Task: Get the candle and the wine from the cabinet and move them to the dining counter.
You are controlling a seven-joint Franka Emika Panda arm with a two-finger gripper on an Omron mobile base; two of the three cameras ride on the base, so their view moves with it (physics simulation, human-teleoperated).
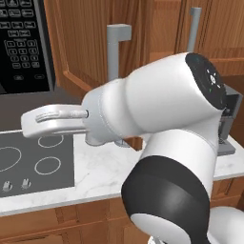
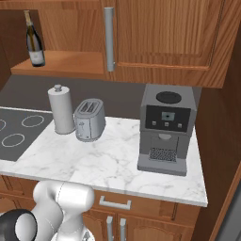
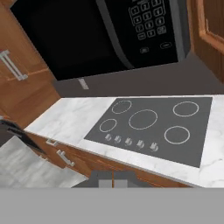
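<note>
Wine on the open cabinet shelf, gripper shut over the cooktop

The cabinet hangs above the marble worktop; the wine stands upright at the far left of its open shelf. The gripper, fingertips pressed together and seemingly empty, hovers near the cooktop.

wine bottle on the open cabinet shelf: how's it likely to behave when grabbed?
The wine is tall and narrow on a small base, so it probably tips easily if nudged near the neck. Its dark glass looks smooth, likely slippery and breakable; grip the wide body. It stands near the front of the cabinet shelf, so a push sideways could risk a fall.
</note>
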